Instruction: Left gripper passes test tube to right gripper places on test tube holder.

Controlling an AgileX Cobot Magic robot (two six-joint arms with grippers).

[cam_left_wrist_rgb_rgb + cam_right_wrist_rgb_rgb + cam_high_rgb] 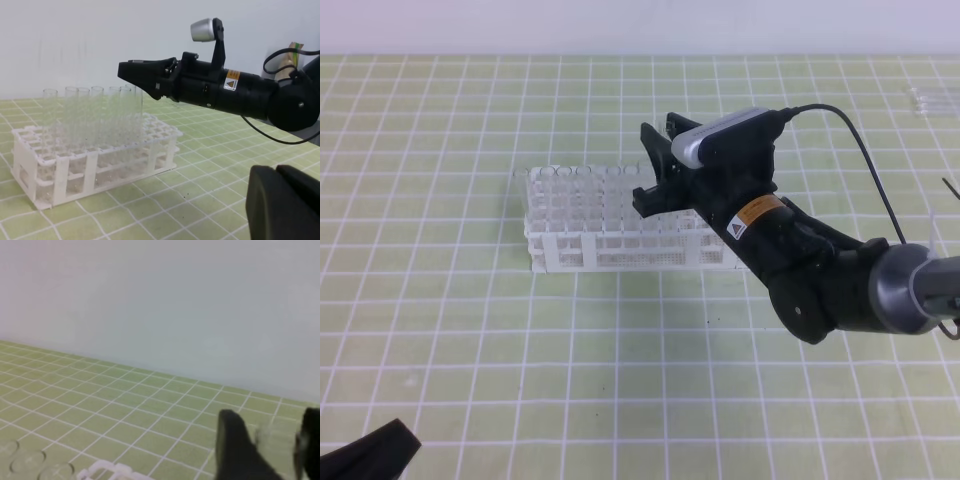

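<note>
1. The right gripper (658, 165) is poised over the middle of the test tube holder (620, 250), its fingers parted around the rim of the test tube (272, 440) — held or freed cannot be told.
2. The test tube is stood upright in the holder among other tubes.
3. The left gripper (282, 200) is kept shut and empty — well in front of the holder.

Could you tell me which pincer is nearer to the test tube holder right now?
Right. The right pincer hangs directly over the test tube holder's middle; the left pincer sits well back from it, near the table's front-left corner.
</note>
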